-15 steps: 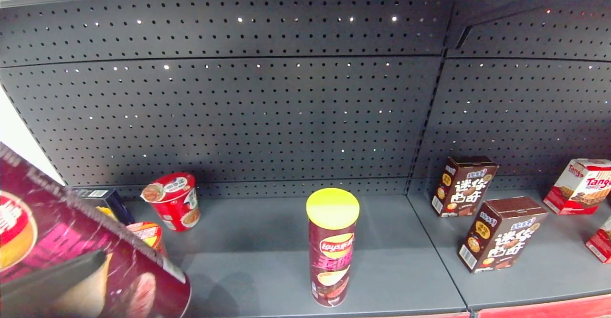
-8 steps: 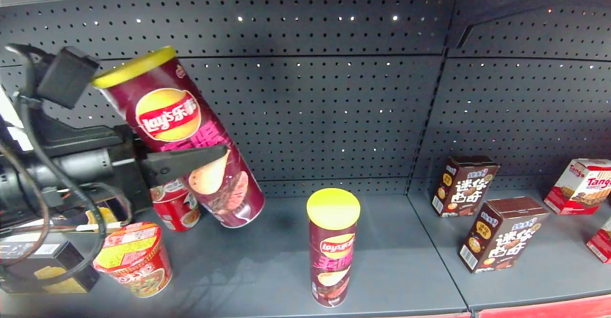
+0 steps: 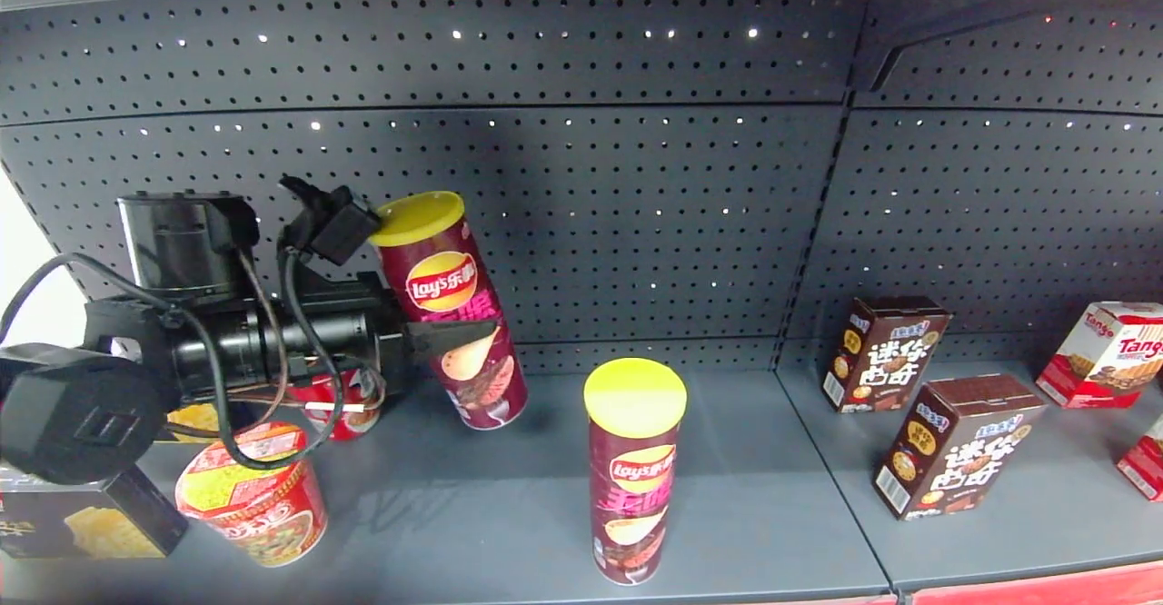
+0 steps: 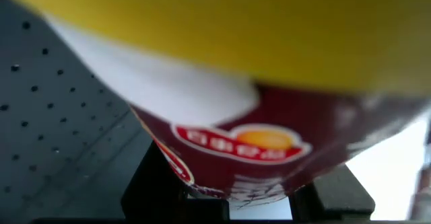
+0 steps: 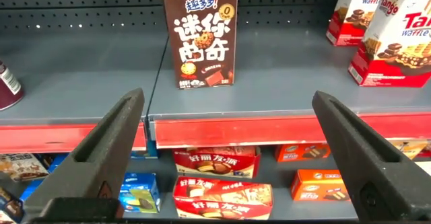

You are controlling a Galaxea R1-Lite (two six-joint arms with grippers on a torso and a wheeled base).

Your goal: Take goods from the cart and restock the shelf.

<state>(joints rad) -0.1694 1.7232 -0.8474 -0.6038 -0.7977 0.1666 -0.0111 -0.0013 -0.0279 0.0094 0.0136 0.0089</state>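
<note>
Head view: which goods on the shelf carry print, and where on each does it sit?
Held chip can in the left gripper: oval logo facing the camera.
Standing chip can: same oval logo on its side.
Front brown box and rear brown box: large white characters.
Red-and-white box: red lettering on its side.
Cup noodles: lid print too small to read.

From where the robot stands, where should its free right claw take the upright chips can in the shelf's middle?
I would grip the upright chips can around its mid-body, coming level from the front: it stands straight, round, with bare shelf on both sides.
</note>
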